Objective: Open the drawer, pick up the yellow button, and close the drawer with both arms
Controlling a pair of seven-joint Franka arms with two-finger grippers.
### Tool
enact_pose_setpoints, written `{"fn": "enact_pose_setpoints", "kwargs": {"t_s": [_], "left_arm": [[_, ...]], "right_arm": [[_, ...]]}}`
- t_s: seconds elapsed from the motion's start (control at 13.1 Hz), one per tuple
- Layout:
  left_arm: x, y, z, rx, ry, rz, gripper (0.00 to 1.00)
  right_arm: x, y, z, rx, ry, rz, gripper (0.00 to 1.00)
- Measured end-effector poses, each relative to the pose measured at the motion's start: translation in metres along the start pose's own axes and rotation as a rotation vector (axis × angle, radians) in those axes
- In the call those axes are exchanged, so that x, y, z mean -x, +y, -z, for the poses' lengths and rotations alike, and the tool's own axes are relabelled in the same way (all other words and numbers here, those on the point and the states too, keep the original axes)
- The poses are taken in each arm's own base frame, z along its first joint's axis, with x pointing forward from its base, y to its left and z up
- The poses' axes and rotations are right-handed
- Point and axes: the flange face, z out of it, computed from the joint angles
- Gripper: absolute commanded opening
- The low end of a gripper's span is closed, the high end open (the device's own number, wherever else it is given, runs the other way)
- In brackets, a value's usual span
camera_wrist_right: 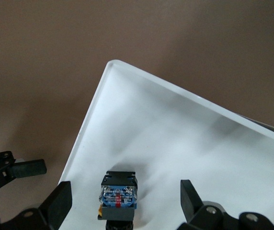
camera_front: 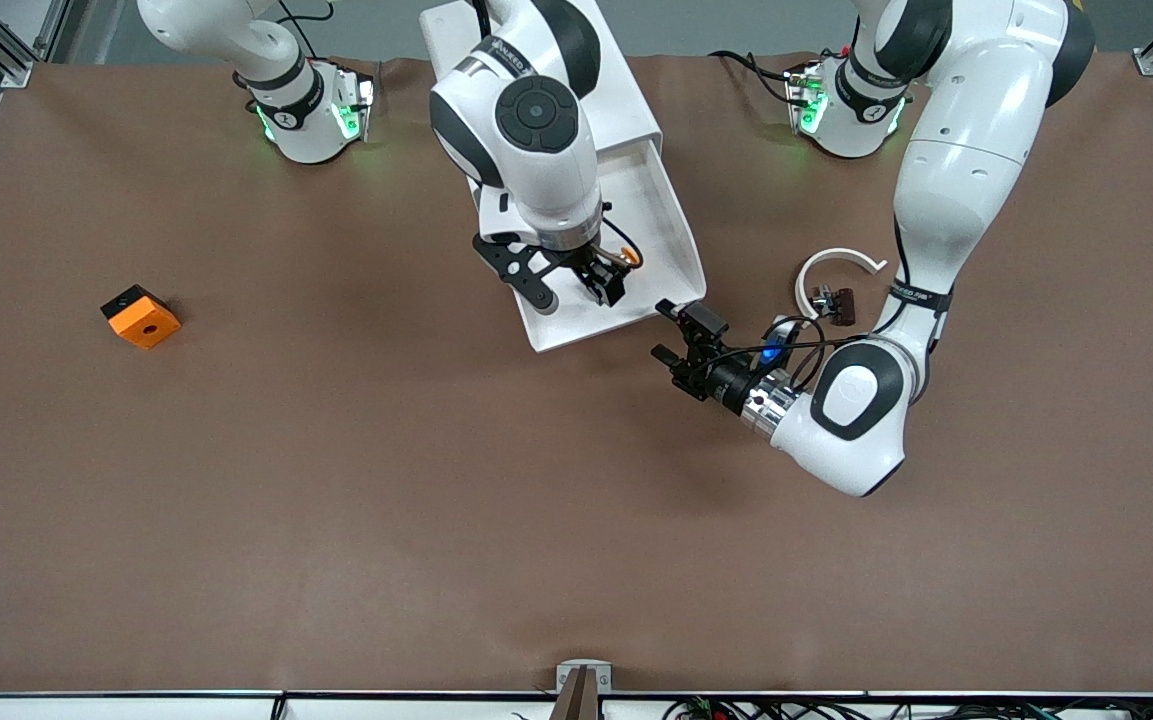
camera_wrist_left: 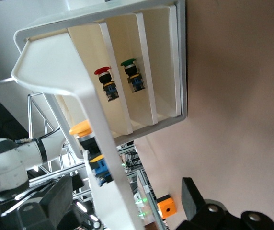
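The drawer [camera_front: 664,225] is pulled out of the white cabinet [camera_front: 626,105] toward the front camera. The button [camera_front: 629,258], with its orange-yellow cap, lies in the tray. My right gripper [camera_front: 573,288] hangs open over the tray. In the right wrist view the button [camera_wrist_right: 119,196] sits between the spread fingers [camera_wrist_right: 60,205] of the gripper [camera_wrist_right: 122,203], untouched. My left gripper [camera_front: 681,338] is open at the drawer's front corner toward the left arm's end. In the left wrist view the drawer's front wall [camera_wrist_left: 103,148] runs between the fingers [camera_wrist_left: 194,201], and the button [camera_wrist_left: 82,129] shows past it.
An orange square block [camera_front: 141,317] lies toward the right arm's end of the table. A white ring piece [camera_front: 836,262] and small dark clip parts [camera_front: 836,302] lie beside the left arm. A red-capped [camera_wrist_left: 103,72] and a green-capped button [camera_wrist_left: 128,63] show among the cabinet's slats.
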Motion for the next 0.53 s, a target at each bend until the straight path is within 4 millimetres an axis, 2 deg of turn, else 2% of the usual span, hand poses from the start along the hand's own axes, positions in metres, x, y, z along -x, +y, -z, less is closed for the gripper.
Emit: {"fn": "enact_pose_setpoints", "kwargs": {"t_s": [0.46,0.53], "left_arm": [[0.008,-0.007,0.001,0.035,0.051,-0.292,1.0],[0.008,-0.008,0.003,0.045,0.069,-0.35,1.0]], "right_arm": [[0.032,-0.009,-0.031,0.015,0.004,-0.036,1.0],[0.034,-0.01,-0.033,0.015,0.005,-0.034,0.94]]}}
